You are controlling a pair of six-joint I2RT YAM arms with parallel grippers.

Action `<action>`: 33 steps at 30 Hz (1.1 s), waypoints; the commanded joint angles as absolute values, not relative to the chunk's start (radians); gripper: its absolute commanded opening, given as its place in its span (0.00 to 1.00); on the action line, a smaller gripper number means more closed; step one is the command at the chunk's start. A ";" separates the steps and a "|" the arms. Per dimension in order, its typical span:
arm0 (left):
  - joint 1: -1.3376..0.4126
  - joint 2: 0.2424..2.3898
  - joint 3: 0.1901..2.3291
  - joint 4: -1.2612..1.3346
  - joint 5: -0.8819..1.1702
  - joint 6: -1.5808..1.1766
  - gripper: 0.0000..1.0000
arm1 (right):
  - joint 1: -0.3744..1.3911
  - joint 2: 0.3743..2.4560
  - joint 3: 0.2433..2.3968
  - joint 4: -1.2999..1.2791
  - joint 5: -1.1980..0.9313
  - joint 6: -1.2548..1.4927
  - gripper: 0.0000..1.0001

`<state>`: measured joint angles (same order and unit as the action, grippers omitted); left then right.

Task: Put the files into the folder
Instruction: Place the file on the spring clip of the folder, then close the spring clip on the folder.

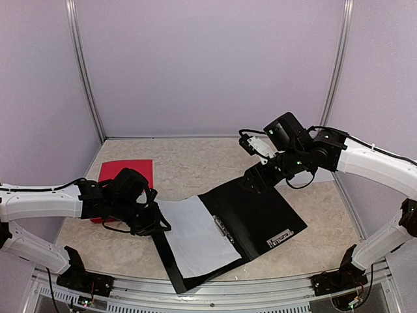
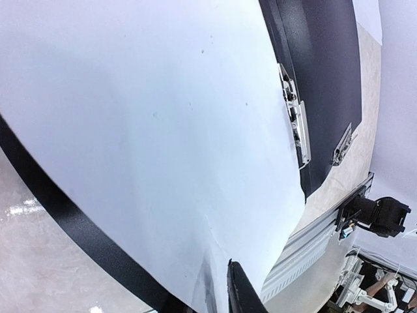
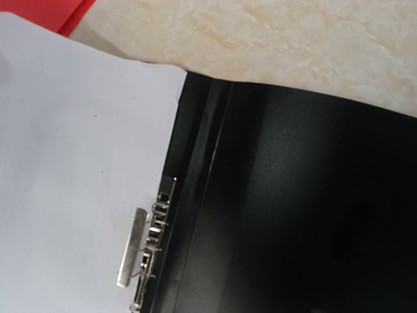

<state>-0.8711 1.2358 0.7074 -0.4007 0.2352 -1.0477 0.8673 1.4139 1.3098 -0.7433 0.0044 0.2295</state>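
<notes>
Just beside left pincer (image 1: 156,225), white sheet (image 1: 195,238) inside open black folder (image 1: 260,215); pincer's opening indiscernible

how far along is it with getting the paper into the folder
Done: a white sheet lies in the open black folder, left of the metal clip. In hand: the left gripper is at the sheet's left edge, the right gripper at the folder's far edge. Left: the folder is not yet closed; whether the clip grips the sheet is unclear.
</notes>
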 commanded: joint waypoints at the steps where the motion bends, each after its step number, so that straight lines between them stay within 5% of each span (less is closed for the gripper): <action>1: -0.877 1.228 0.693 -0.405 0.241 -1.053 0.17 | 0.860 1.400 1.297 -0.748 0.003 0.232 0.65; 7: -0.878 1.217 0.689 -0.455 0.238 -1.055 0.27 | 0.860 1.390 1.292 -0.753 0.003 0.238 0.65; 20: -0.888 1.033 0.682 -0.660 0.134 -1.069 0.79 | 0.861 1.406 1.207 -0.705 -0.033 0.245 0.66; 33: -0.934 1.189 0.834 -0.394 0.101 -0.808 0.86 | 0.953 1.484 0.989 -0.382 -0.113 0.336 0.61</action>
<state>-0.9272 1.1160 0.7521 -0.4873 0.1184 -0.9161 0.9245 1.4261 1.0012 -0.5198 -0.0803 0.3019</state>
